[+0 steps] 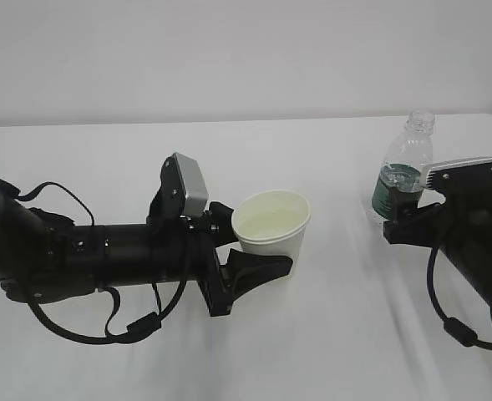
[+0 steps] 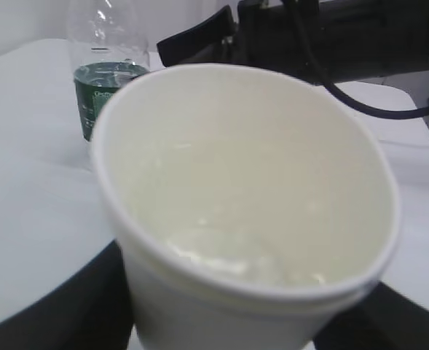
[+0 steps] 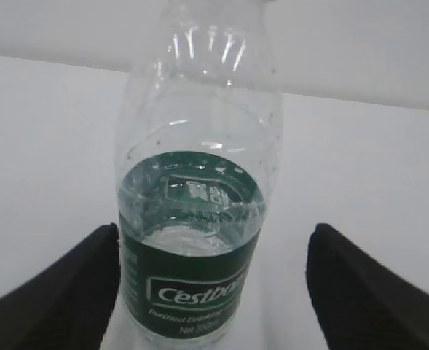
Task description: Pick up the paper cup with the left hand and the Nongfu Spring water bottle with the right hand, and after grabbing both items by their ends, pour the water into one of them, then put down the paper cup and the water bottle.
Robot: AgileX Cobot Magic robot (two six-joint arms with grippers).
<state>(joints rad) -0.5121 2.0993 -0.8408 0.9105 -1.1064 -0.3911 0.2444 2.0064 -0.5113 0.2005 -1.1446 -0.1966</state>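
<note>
The white paper cup (image 1: 271, 221) is held above the table with a little water (image 2: 236, 255) in its bottom. My left gripper (image 1: 258, 241) lies low around its lower wall. In the left wrist view the cup (image 2: 243, 182) fills the frame and both black fingers (image 2: 46, 306) press against its sides, so the gripper (image 2: 221, 324) is shut on it. The C'estbon water bottle (image 1: 403, 180) stands capless at the right, its water (image 3: 192, 219) up to the green label's top. My right gripper (image 3: 214, 284) is open around the bottle (image 3: 196, 182), with a gap on the right side.
The white table (image 1: 346, 334) runs back to a pale wall. The right arm (image 2: 331, 36) and its cable loop sit just behind the cup in the left wrist view, and the bottle (image 2: 101, 80) shows at the upper left.
</note>
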